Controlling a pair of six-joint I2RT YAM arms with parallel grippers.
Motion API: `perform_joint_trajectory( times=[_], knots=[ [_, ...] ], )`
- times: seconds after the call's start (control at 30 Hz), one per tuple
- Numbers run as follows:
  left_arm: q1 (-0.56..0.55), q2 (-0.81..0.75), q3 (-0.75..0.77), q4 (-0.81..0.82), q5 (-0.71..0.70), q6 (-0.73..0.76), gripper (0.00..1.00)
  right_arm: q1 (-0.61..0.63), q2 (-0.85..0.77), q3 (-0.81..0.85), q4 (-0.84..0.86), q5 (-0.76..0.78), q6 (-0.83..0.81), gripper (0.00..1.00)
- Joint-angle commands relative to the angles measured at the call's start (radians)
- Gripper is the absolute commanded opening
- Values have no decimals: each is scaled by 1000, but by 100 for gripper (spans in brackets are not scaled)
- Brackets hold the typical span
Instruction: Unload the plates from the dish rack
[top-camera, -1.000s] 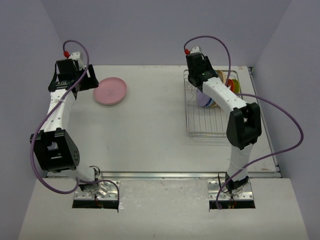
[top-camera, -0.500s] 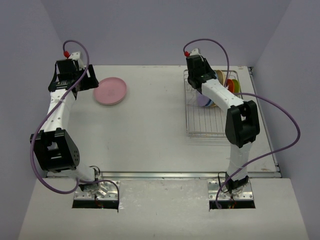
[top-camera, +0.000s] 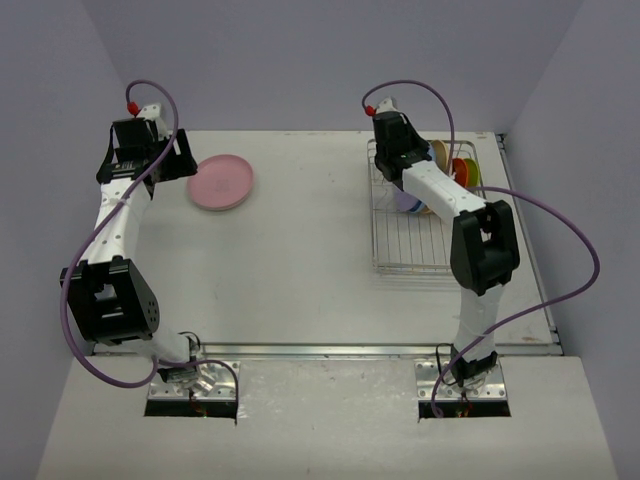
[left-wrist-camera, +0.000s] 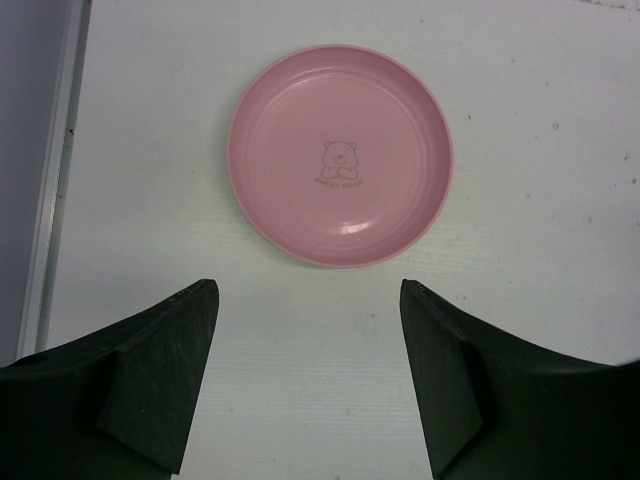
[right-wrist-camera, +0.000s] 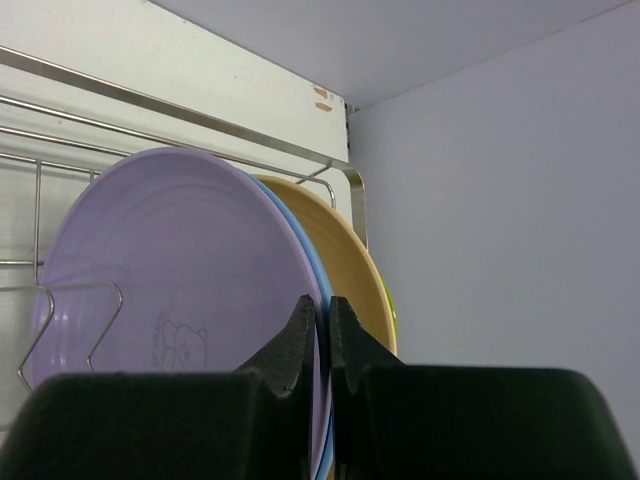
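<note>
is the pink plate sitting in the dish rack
No, the pink plate lies flat on the table ahead of the open left tool, well away from the dish rack.

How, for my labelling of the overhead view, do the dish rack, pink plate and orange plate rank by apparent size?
1. dish rack, largest.
2. pink plate, lying flat.
3. orange plate, smallest as seen: it stands edge-on in the rack, partly hidden, so its real size is unsure.

I read this as a robotics lab test cell: white table (top-camera: 300, 270) under both sets of jaws, plain lilac wall panels (top-camera: 300, 60) behind and beside them, bolted metal base plates (top-camera: 200, 385) nearside.
</note>
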Motion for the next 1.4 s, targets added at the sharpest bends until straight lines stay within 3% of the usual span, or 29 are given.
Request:
perform_joint_trajectory(
  times=[0.0,0.07,0.23,0.33,0.6,0.77,1.03,1.37],
  knots=[
    [7,-29,0,45,8,-2,71,15,-28,-19,75,6,-43,2],
    [7,-31,0,45,11,-3,74,24,-44,-18,96,10,-82,2],
    [8,-36,5,46,21,2,93,38,-79,-12,191,21,-158,2],
    [9,-39,12,45,31,4,100,43,-98,0,194,19,-177,2],
    [9,-31,39,35,57,-6,100,45,-143,54,79,-25,-122,0],
    [9,-57,38,49,121,-19,100,45,-186,164,-89,-95,1,0],
    [-5,-121,1,84,455,-63,99,43,-344,194,-293,-415,244,0],
    [-171,-134,1,25,517,-26,93,45,-482,44,-322,-863,516,0]
  ],
)
